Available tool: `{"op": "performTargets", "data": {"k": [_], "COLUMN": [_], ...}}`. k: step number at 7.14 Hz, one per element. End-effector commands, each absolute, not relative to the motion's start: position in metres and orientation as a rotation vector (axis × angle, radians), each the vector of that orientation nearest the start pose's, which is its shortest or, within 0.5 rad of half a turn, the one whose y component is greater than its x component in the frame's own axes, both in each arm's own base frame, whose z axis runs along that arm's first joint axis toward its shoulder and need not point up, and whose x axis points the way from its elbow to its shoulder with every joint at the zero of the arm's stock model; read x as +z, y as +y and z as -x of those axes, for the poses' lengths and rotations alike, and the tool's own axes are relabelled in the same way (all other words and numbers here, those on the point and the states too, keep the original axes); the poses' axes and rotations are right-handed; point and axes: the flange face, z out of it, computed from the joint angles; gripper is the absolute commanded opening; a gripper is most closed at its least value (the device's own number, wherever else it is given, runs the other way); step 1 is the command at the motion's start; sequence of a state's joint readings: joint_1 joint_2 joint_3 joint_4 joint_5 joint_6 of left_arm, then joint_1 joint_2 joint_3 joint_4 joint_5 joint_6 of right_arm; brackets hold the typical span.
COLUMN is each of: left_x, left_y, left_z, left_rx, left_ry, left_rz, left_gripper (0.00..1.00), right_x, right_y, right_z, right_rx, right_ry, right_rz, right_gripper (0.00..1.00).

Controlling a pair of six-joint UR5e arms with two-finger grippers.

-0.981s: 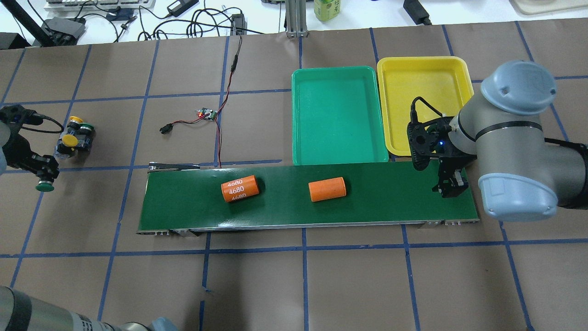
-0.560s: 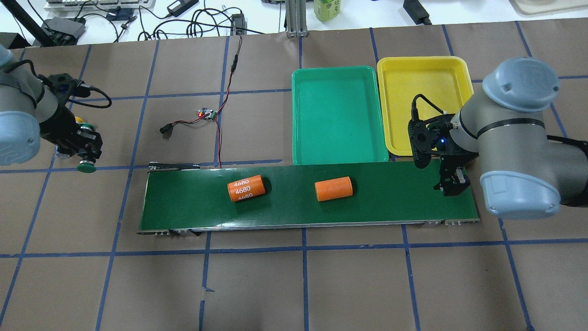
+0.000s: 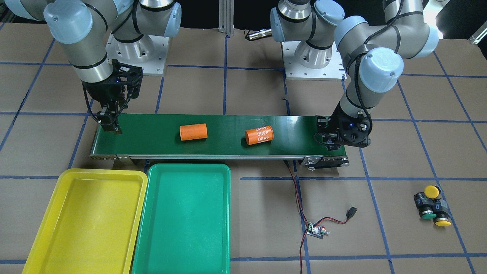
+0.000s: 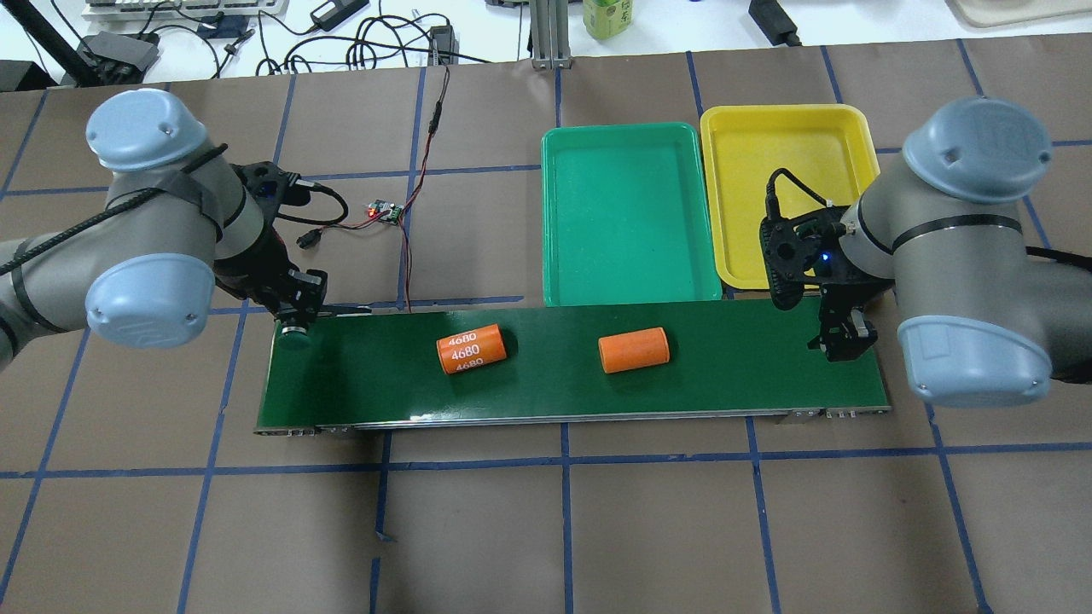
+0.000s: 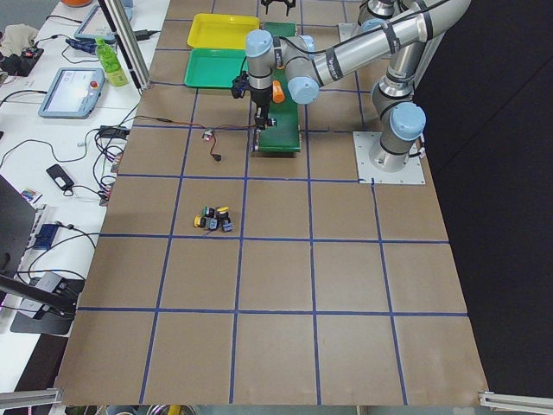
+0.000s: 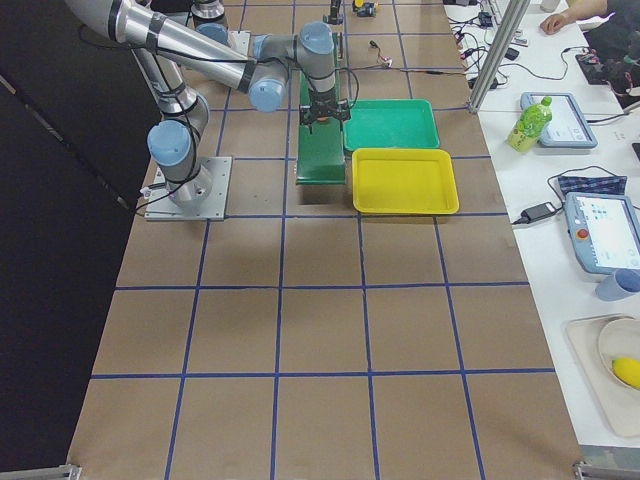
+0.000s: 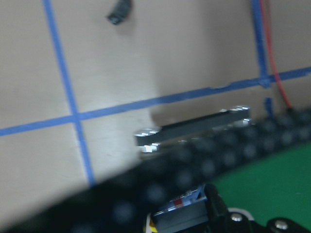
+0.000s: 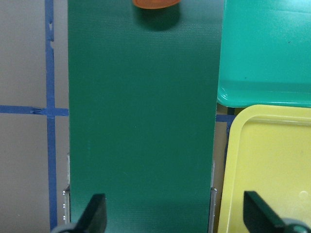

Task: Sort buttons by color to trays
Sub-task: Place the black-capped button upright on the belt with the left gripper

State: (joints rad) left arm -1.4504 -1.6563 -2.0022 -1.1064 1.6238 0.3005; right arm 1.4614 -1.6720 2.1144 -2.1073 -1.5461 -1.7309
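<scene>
**Fig.** My left gripper (image 4: 295, 322) is clamped on one green button (image 4: 296, 335), held at the end of the conveyor belt (image 4: 554, 388) farthest from the trays. The left wrist view, though blurred, shows the button's blocky switch body within my grasp; whether the cap touches the belt I cannot tell. My right gripper (image 4: 840, 345) hangs over the opposite end of the belt, its jaws spread wide, as the right wrist view confirms. The other three buttons (image 3: 432, 207), two yellow and one green, sit bunched together on the table (image 3: 399, 243), well apart from the belt. The green tray (image 4: 627, 213) and the yellow tray (image 4: 789, 162) lie side by side, edges touching, just beyond the belt near my right gripper. An orange cylinder marked 4680 (image 4: 472, 350) and a plain orange cylinder (image 4: 634, 350) lie on the belt between my grippers.
</scene>
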Motion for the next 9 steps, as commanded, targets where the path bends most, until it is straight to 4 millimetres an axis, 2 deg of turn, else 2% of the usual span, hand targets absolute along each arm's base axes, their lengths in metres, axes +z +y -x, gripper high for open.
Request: {"op": "performTargets", "data": {"k": [1,2,3,4,5,6,7,8,9], "left_x": [0.264,0.259,0.258,0.277,0.308,0.332,0.348,0.349,0.339], "left_y": [-0.462,-0.456,-0.461,-0.469,-0.488,-0.513,-0.543,-0.561,-0.574], "left_z": [0.095,0.099,0.1,0.101,0.092,0.064,-0.01,-0.095,-0.171], "left_rx": [0.174,0.179,0.168,0.089,0.008,-0.017,-0.025,-0.028,-0.01], "left_ry": [3.093,3.093,3.099,3.117,3.104,3.096,3.099,3.092,3.078], "left_rz": [-0.301,-0.294,-0.28,-0.265,-0.255,-0.193,-0.088,-0.12,-0.182], "left_gripper": [0.44,0.68,0.97,1.0,1.0,1.0,1.0,1.0,1.0], "right_x": [0.316,0.296,0.279,0.274,0.273,0.273,0.273,0.274,0.276], "right_y": [-0.432,-0.439,-0.448,-0.445,-0.444,-0.444,-0.443,-0.437,-0.428], "right_z": [-0.09,-0.09,-0.088,-0.089,-0.09,-0.09,-0.089,-0.091,-0.096], "right_rx": [-0.101,-0.067,-0.03,-0.015,-0.011,-0.008,0.004,0.001,-0.007], "right_ry": [2.192,2.172,2.152,2.144,2.148,2.145,2.147,2.142,2.141], "right_rz": [2.304,2.283,2.264,2.258,2.253,2.256,2.265,2.27,2.276], "right_gripper": [1.0,1.0,1.0,1.0,1.0,1.0,1.0,1.0,1.0]}}
